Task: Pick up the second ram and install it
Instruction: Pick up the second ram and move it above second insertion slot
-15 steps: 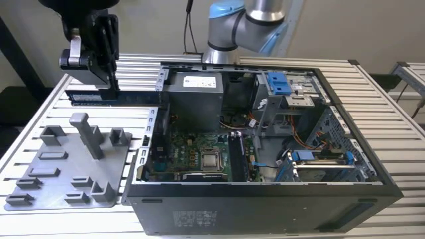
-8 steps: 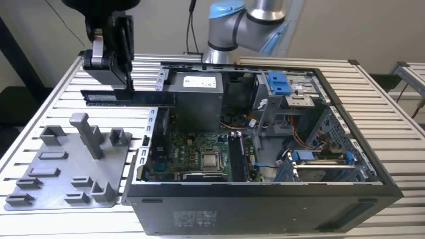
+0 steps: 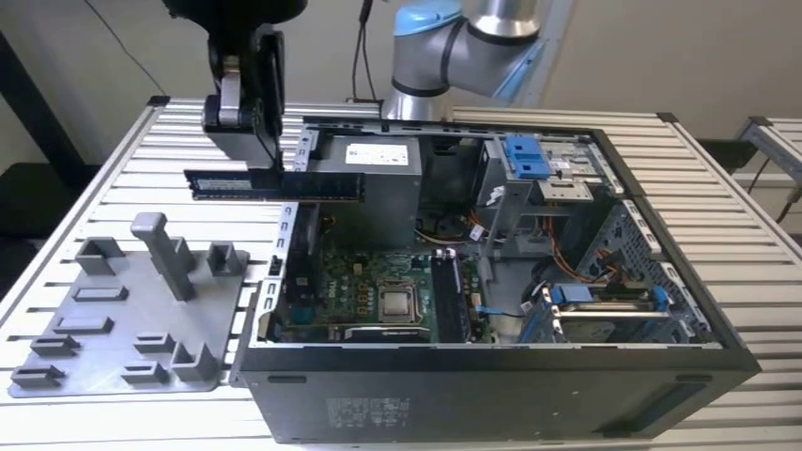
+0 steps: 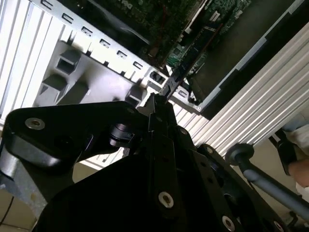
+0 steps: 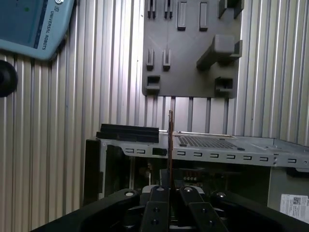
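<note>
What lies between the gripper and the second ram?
Nothing: in the exterior view the gripper is shut directly on the second ram, holding it in the air above the computer case's edge.

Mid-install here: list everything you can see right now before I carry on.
second ram: one, dark, held level above the case's rim, exterior view's left.
computer case: one, black, open, on the table.
CPU chip: one, silver, on the board inside the case.
drive brackets: two, blue, inside the case, exterior view's right.
fixture tray: one, grey, beside the case, exterior view's left.
table: one, silver, slatted, under everything.
teach pendant: one, blue-grey, by the table, first wrist view.
arm: one, silver and light blue, behind the case.
gripper: one, black, shut on the second ram.
</note>
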